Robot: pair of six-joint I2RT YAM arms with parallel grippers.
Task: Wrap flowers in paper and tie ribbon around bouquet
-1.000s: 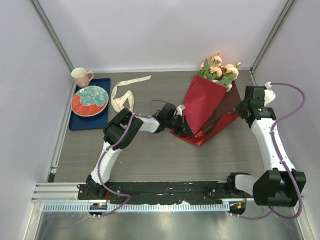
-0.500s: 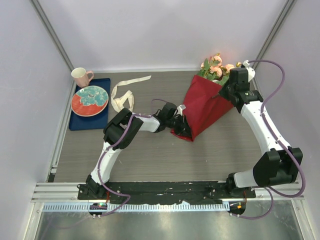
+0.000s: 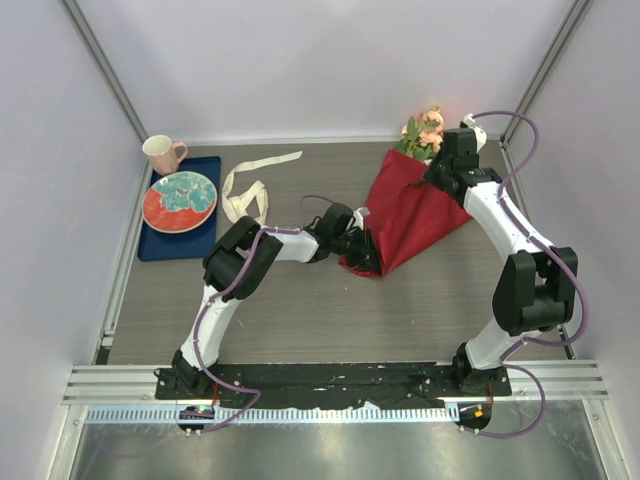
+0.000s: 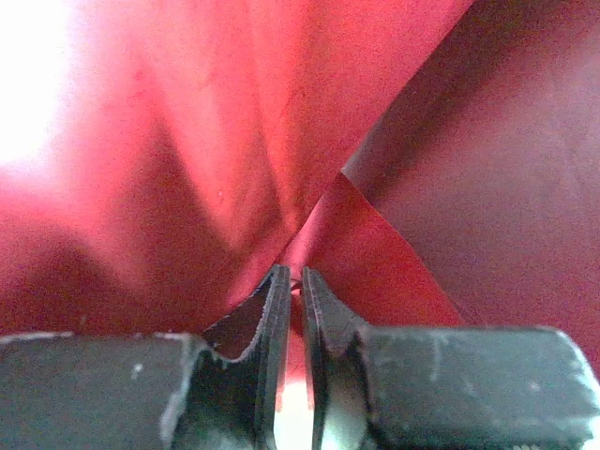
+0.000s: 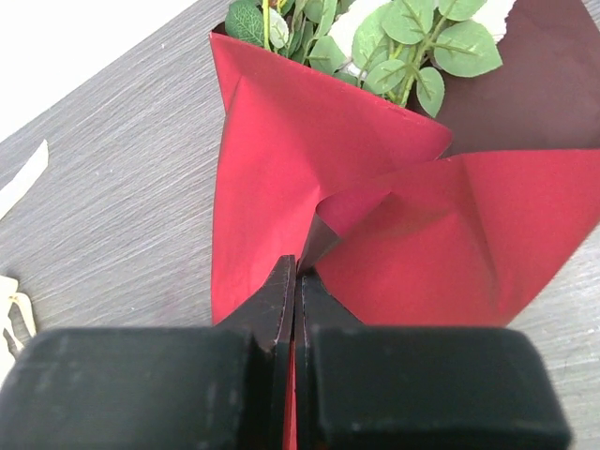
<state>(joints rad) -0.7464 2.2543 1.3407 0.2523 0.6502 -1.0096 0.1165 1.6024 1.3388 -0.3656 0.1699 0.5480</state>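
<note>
The flowers (image 3: 426,128) lie at the back right, their stems hidden inside the red paper (image 3: 408,212), which is folded into a cone around them as a bouquet. My left gripper (image 3: 366,252) is at the cone's lower tip; in the left wrist view its jaws (image 4: 292,274) stand a narrow slit apart with red paper (image 4: 187,141) pinched between them. My right gripper (image 3: 433,178) is over the cone's upper part, shut (image 5: 296,264) on a folded flap of the paper (image 5: 281,159), just below the green leaves (image 5: 412,47). The ribbon (image 3: 246,190) lies loose to the left.
A dark blue tray (image 3: 152,246) at the left holds an orange and teal plate (image 3: 180,200) and a pink mug (image 3: 163,153). Walls close in the table at the back and on both sides. The ribbon's end (image 5: 23,173) shows at the left of the right wrist view.
My right arm has swung left and back, carrying the paper's right flap over the stems; the dark spread-out side has closed into a narrower cone. The left gripper has stayed at the tip.
</note>
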